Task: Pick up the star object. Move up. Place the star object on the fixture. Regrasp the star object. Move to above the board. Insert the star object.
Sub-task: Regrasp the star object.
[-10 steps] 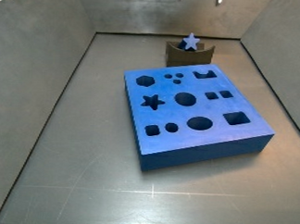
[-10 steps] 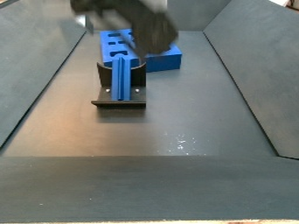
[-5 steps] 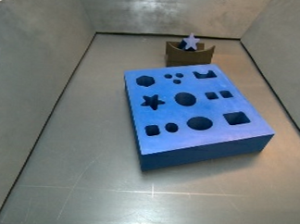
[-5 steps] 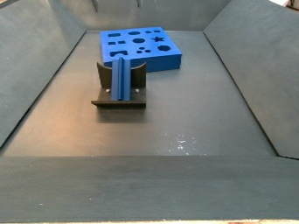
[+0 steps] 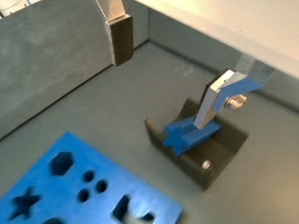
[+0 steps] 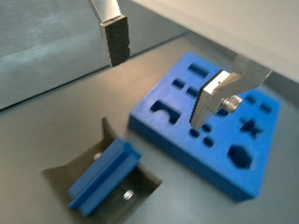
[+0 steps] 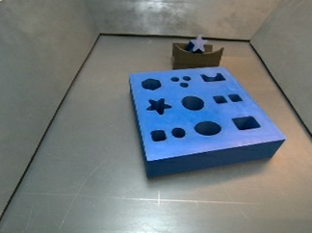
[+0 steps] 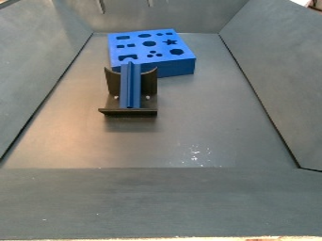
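The claw (image 5: 176, 74) is high above the fixture (image 5: 222, 150), open and holding nothing. The star peg (image 5: 187, 134) rests in the fixture's notch, below the claw, its long axis lying flat. The board (image 8: 151, 51) lies just behind the fixture.

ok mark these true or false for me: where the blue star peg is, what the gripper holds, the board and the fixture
1. The small blue star-section peg rests on the dark fixture. True.
2. The gripper is shut on the peg. False: its silver fingers are apart with nothing between them, raised above the floor.
3. The peg sits in the star hole of the large blue board. False: the hole is empty.
4. Board and fixture stand apart on the floor. True.
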